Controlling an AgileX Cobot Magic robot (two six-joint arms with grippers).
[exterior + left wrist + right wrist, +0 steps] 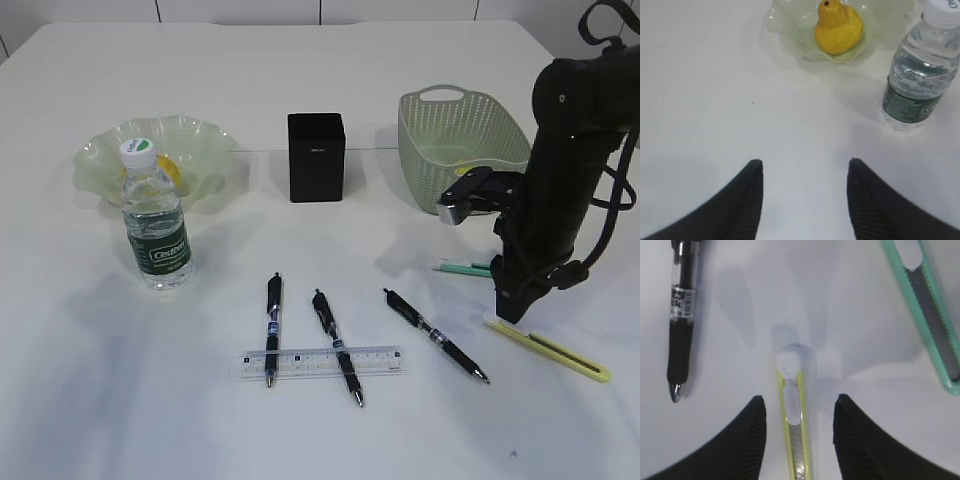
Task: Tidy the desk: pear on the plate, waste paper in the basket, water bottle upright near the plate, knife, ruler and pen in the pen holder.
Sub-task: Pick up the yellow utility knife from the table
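- The yellow knife (794, 425) lies flat on the desk (320, 80) near its right edge, toward the front. The right gripper (797, 407) hangs low over the knife's slider end with its jaws open, one finger on each side of the body, and nothing is held yet.
- To do this step well, I judge the gripper should come straight down until the fingertips almost meet the desk, close across the narrow width of the knife, and lift it level before carrying it to the pen holder (316, 157) at the middle of the desk toward the back edge.
- The knife is thin and smooth, so a grip set too high would probably slide off it.
- A green knife (930, 315) lies just beside it toward the basket (460, 140), and a pen (681, 315) lies on the other side; neither sits between the fingers.
- The right wrist view shows the yellow knife centred between the fingers; in the exterior view that end still shows beside the fingertips, but the green knife is mostly hidden.
- Only the left wrist view shows the pear (839, 27) clearly, lying in the plate (790, 30), with the water bottle (917, 75) upright just beside it and the left gripper (805, 175) open and empty.
- Only the exterior view shows the ruler (322, 362) near the front edge, with two of the three pens apparently lying across it.
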